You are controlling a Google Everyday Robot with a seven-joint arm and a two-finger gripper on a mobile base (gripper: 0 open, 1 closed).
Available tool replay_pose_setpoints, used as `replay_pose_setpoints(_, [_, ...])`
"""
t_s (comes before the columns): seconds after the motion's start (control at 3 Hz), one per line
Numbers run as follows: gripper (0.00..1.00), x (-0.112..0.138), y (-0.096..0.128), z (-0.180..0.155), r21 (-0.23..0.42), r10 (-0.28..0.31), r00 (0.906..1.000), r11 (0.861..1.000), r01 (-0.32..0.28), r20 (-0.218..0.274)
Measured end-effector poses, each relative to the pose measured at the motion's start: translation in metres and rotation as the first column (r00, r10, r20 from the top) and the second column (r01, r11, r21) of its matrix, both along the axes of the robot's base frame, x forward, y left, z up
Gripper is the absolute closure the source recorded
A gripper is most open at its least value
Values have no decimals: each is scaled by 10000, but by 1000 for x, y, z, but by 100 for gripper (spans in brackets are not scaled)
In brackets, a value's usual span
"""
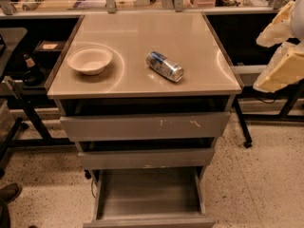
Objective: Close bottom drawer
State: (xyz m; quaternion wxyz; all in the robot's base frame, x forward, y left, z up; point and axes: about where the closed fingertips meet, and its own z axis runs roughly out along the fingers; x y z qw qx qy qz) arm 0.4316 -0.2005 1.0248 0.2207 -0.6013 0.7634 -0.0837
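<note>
**A:** Where is the bottom drawer [147,194]?

**B:** It is the lowest of the three, pulled well out, with its shallow tray bare.

**A:** How do we shut it cleanly?

**B:** I'd press on the middle of its front and push straight back, so it doesn't skew on its runners.

**A:** And the gripper [278,68]?

**B:** It is at the right edge, well above the counter [137,32] and well apart from the drawer. It is partly open and closing.

**A:** Is anything in the way?

**B:** The middle drawer [145,158] and top drawer [145,126] stand slightly out above, so come in low. The bowl [90,60] and the can [164,66] on the counter are clear of the path.
</note>
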Motion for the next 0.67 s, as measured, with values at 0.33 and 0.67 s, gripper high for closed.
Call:
replay_pose_setpoints(0.33, [65, 0, 0, 0, 0, 0, 10000, 10000, 0, 1])
replay_pose_setpoints(0.67, [88, 0, 0, 0, 0, 0, 10000, 10000, 0, 1])
